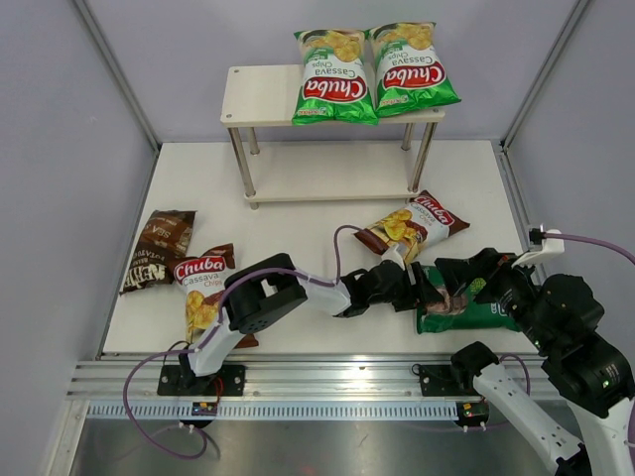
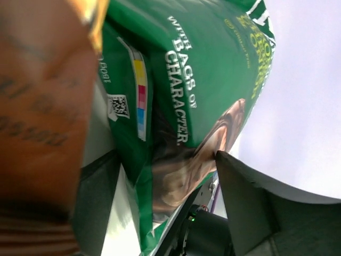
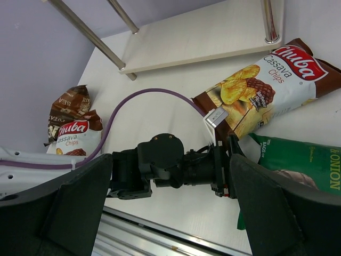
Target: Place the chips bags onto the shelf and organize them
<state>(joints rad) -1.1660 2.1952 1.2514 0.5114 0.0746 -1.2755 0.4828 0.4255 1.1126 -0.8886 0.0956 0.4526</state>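
We see the shelf (image 1: 268,94) at the far middle, with a bright green Chuba bag (image 1: 335,74) and a second green Chuba (image 1: 412,67) flat on its top board. The left arm lies stretched rightward across the near table. The right arm bends leftward over the dark green bag (image 1: 486,312), which lies near right. The left gripper (image 1: 425,288) straddles that bag's left end, jaws wide apart. The right gripper (image 3: 171,158) gapes empty.
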